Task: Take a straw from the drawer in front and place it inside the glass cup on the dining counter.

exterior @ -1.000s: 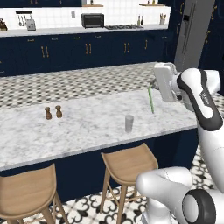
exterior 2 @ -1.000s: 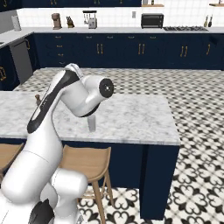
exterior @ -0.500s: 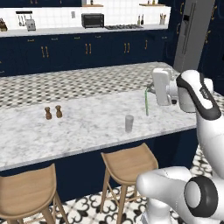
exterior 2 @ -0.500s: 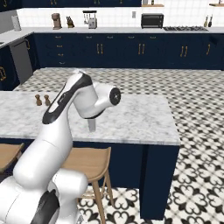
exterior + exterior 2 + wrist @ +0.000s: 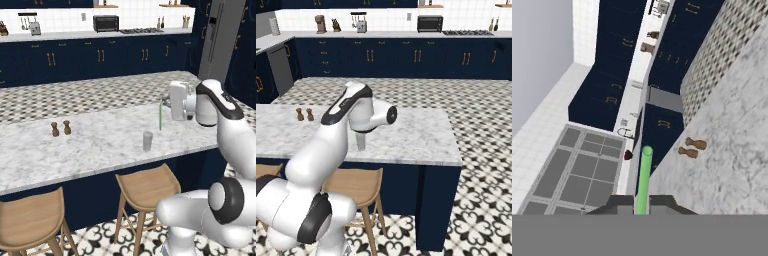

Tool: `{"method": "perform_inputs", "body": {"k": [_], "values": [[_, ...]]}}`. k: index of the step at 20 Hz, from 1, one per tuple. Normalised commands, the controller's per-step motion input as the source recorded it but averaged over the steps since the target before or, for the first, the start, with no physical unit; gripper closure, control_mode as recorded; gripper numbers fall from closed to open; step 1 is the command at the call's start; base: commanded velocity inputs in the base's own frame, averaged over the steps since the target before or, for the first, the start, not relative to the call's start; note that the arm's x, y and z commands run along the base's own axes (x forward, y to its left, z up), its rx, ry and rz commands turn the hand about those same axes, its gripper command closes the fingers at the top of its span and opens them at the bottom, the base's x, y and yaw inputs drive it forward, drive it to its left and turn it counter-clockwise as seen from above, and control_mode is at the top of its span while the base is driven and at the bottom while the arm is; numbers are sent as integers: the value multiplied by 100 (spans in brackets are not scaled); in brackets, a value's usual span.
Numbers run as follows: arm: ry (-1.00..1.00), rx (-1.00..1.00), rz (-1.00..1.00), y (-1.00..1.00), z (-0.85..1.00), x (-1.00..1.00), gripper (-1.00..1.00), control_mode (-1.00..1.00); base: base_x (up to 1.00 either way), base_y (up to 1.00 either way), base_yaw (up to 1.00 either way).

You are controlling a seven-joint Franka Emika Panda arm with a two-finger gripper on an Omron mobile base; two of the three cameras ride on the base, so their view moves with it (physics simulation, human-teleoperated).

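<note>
Where pinched, straw [image 5: 160,114] between hand [image 5: 166,103] fingers.

Flat, even rendered light, no clear source, no glare. Soft faint shadows under the stools [image 5: 145,187] and table [image 5: 100,145] overhang. Base views slightly soft, low-res. Hand view rolled sideways, straw [image 5: 643,180] close-up blurry-edged, strong perspective stretch toward frame edges

No readable text, labels or numbers anywhere
</note>
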Motion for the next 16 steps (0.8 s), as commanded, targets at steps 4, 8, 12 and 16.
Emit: {"method": "perform_inputs", "body": {"k": [4, 8, 12, 16], "values": [[-5, 0, 1, 0, -36, 35, 100, -100, 0, 0, 0], [0, 0, 1, 0, -39, 24, 100, -100, 0, 0, 0], [0, 0, 0, 0, -35, 35, 100, -100, 0, 0, 0], [0, 0, 0, 0, -24, 42, 100, -100, 0, 0, 0]]}}
